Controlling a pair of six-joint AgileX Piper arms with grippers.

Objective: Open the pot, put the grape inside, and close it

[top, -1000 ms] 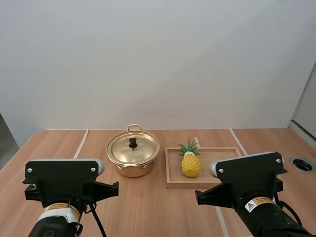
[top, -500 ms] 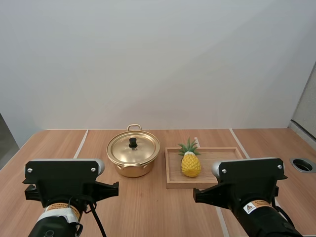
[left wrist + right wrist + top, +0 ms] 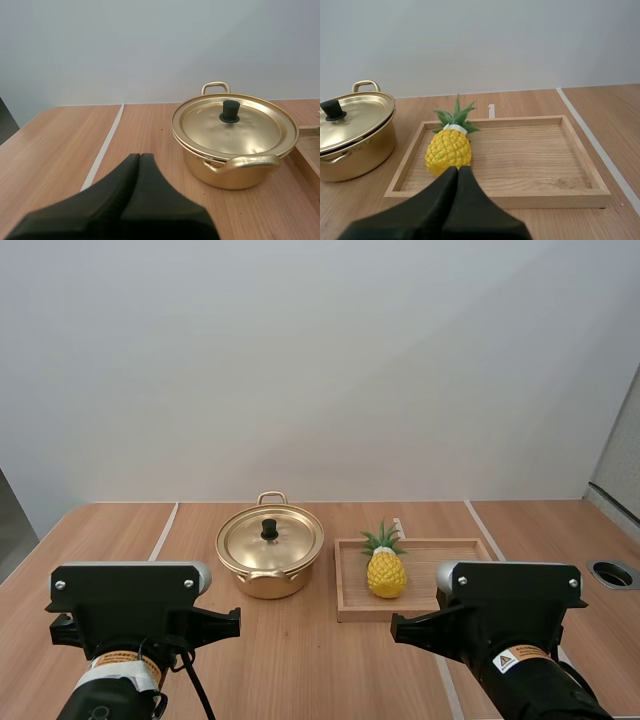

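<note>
The left gripper (image 3: 140, 156) faces the lidded pot (image 3: 220, 177) and the right gripper (image 3: 457, 169) faces the pineapple (image 3: 448, 148) (no grape) lying in the tray (image 3: 530, 156) beside the pot, each closed tight on nothing, seemingly at rest, drawn back from the things.

Pot (image 3: 270, 562): shiny gold, with black lid knob (image 3: 269, 529). Pineapple (image 3: 386, 575): yellow, criss-cross scale pattern, green leaves. Tray (image 3: 440, 542): pale wood grain. Table (image 3: 300, 660): brown wood grain, white lines.
</note>
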